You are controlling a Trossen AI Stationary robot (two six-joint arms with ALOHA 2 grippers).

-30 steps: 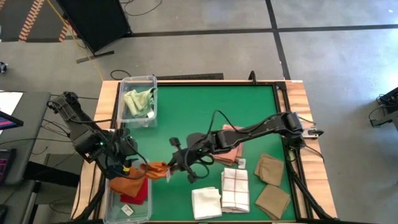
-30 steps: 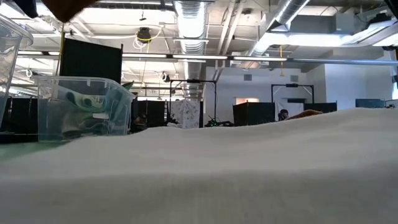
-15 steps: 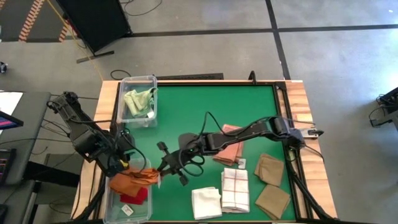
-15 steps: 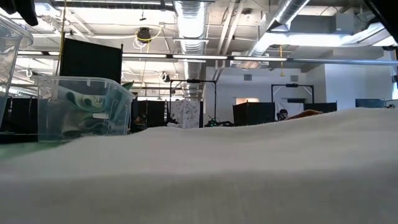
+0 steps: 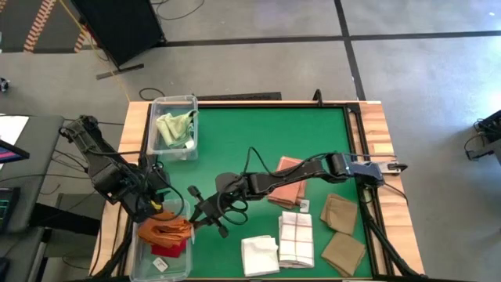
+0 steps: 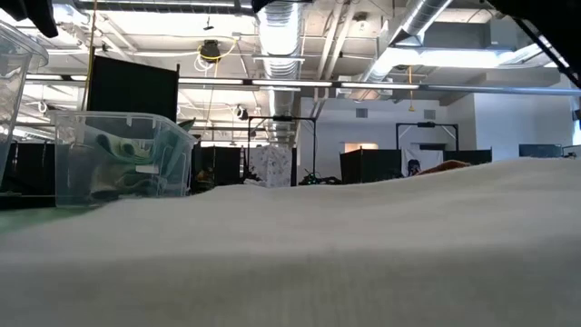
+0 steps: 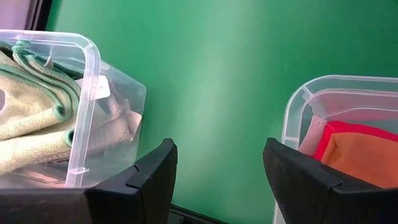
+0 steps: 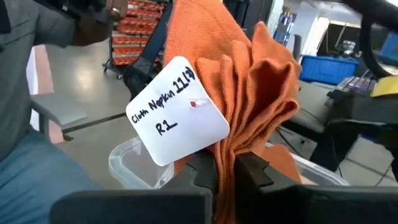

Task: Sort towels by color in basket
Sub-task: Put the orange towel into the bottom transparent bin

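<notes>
Right gripper (image 8: 233, 171), jaws nearly closed, pinches the rust-orange towel (image 5: 166, 228) by a gathered fold, over the near-left clear bin (image 5: 135, 252) holding a red towel (image 5: 174, 247). Its paper tag (image 8: 177, 112) hangs free. The cloth drapes limp: judged light, soft, best held at a bunched edge. Left gripper (image 7: 217, 171) waits open and empty beside that bin.

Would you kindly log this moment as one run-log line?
right gripper: shut on orange towel above near bin | left gripper: open, beside it | green towels: far bin
</notes>
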